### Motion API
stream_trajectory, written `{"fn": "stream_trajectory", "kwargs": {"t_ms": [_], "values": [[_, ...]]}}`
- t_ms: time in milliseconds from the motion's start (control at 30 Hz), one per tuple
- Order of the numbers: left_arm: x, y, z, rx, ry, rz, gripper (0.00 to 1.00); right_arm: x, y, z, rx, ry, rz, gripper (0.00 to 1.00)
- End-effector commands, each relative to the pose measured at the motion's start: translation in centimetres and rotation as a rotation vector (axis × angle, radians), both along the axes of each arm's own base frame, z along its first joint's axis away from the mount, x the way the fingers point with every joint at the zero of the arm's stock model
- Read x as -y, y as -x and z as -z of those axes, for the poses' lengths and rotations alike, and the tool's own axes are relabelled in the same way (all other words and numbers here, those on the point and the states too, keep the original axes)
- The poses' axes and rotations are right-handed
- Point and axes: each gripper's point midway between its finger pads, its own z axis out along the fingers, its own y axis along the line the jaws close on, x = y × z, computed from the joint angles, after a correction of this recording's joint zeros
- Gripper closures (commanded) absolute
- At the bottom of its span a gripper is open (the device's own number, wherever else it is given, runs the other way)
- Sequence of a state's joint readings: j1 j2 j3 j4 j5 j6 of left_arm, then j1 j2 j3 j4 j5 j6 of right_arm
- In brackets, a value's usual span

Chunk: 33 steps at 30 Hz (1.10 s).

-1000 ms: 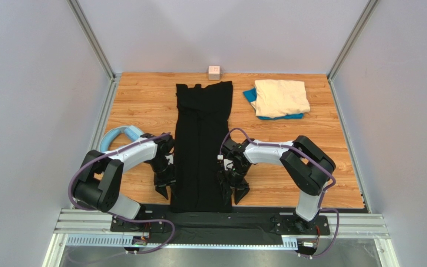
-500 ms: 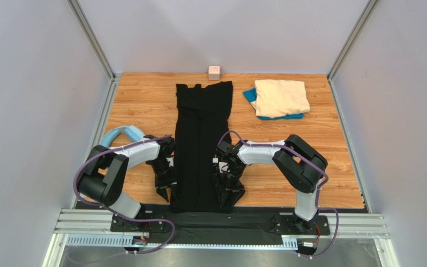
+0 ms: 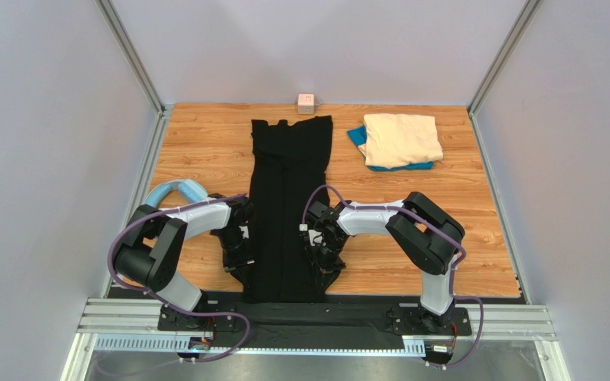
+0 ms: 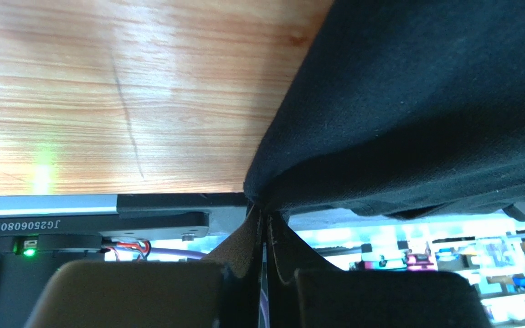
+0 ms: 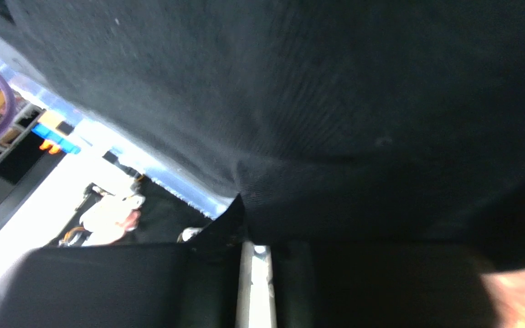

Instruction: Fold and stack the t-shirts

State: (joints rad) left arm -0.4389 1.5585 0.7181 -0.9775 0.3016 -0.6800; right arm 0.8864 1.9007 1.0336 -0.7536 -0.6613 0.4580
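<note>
Tabletop (image 3: 205,143), left gripper (image 4: 262,217), right gripper (image 5: 245,222) tips lost in black t-shirt (image 3: 288,182)

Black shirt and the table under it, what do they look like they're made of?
Black shirt: soft matte knit cloth, probably cotton; it lies limp in folds, and the right wrist view shows a fine weave. Table: wood or wood-look laminate, smooth, slightly glossy; grain and plank seams show, with soft glare close up.
</note>
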Motion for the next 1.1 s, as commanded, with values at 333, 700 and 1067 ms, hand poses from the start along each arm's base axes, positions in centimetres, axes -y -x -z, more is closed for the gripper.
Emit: {"fn": "stream_trajectory", "kwargs": {"t_ms": [333, 700, 1067], "values": [[0.5, -2.8, -3.5, 0.155, 0.034, 0.056, 1.0, 1.0, -3.1, -2.4, 0.183, 0.068, -0.053, 1.0], [1.9, -5.6, -5.3, 0.224, 0.081, 0.085, 1.0, 0.5, -8.1, -8.7, 0.287, 0.027, 0.009, 1.0], [3.5, -12.1, -8.4, 0.379, 0.071, 0.117, 1.0, 0.4, -14.5, -12.0, 0.35, -0.015, 0.113, 0.99]]}}
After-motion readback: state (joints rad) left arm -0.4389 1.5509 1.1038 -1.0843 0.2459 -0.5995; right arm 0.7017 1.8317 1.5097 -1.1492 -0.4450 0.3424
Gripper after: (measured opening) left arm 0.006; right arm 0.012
